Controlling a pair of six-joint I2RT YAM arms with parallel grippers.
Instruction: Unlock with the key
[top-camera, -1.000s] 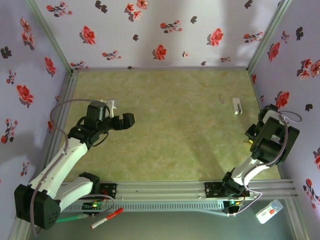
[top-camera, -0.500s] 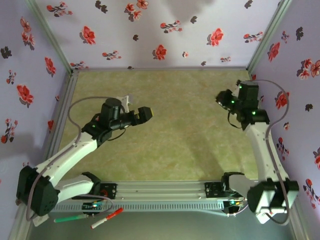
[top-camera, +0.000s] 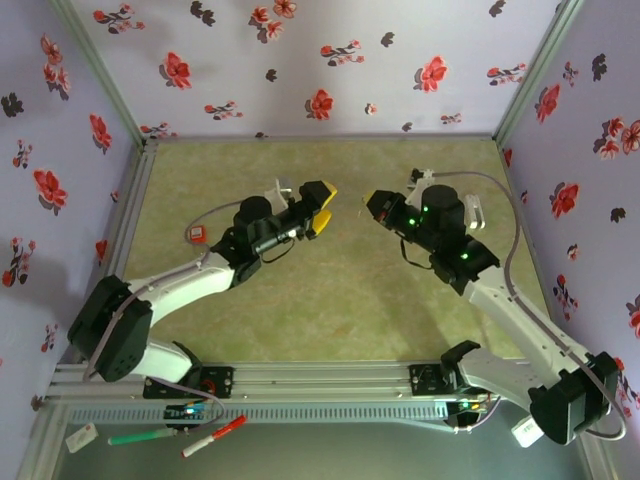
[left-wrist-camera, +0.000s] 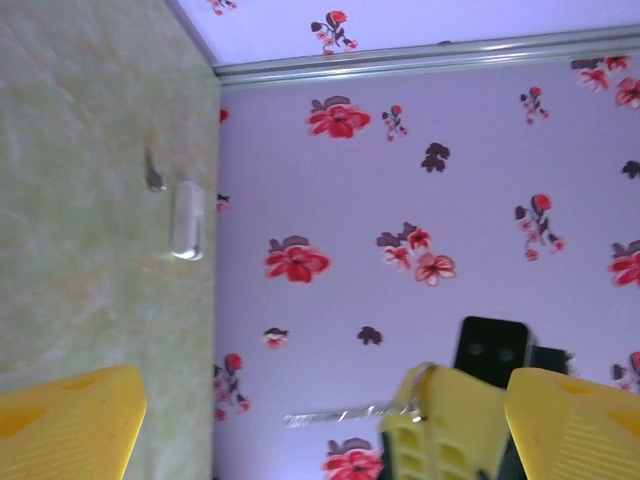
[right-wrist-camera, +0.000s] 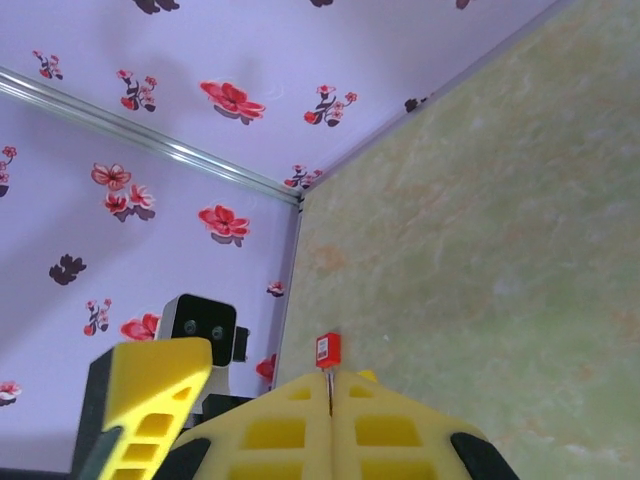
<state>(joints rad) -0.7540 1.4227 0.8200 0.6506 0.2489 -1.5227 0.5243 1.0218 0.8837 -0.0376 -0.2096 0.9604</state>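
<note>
- Above the middle of the table (top-camera: 330, 310): the left gripper (top-camera: 323, 197) and the right gripper (top-camera: 375, 205) face each other, near but apart.
- Right gripper: its yellow fingers (right-wrist-camera: 290, 435) are pressed together on a thin silvery blade, taken here to be the key (left-wrist-camera: 345, 413). The blade juts from the fingertips toward the left gripper, in the air and clear of the table.
- Left gripper: its yellow fingers (left-wrist-camera: 70, 425) are spread wide and grasp nothing. In the left wrist view the key lies in the gap between them, touching neither.
- Red object (top-camera: 197, 235): small, lying on the table just beside the left arm (top-camera: 190, 280), well apart from both grippers. It may be the lock, but it is too small to tell.
- White object (left-wrist-camera: 187, 218): an oblong piece on the table close to the flowered wall (left-wrist-camera: 450, 150), with a dark speck (left-wrist-camera: 153, 178) near it. Neither is touched.
- Progress (a judgement): the key is off the table and in hand, so the pickup looks done.
- The key sits in no keyhole and neither gripper holds a lock.
- Left to do: bring key and lock together, seat the blade, turn it and free the lock. The task reads as well short of halfway.
</note>
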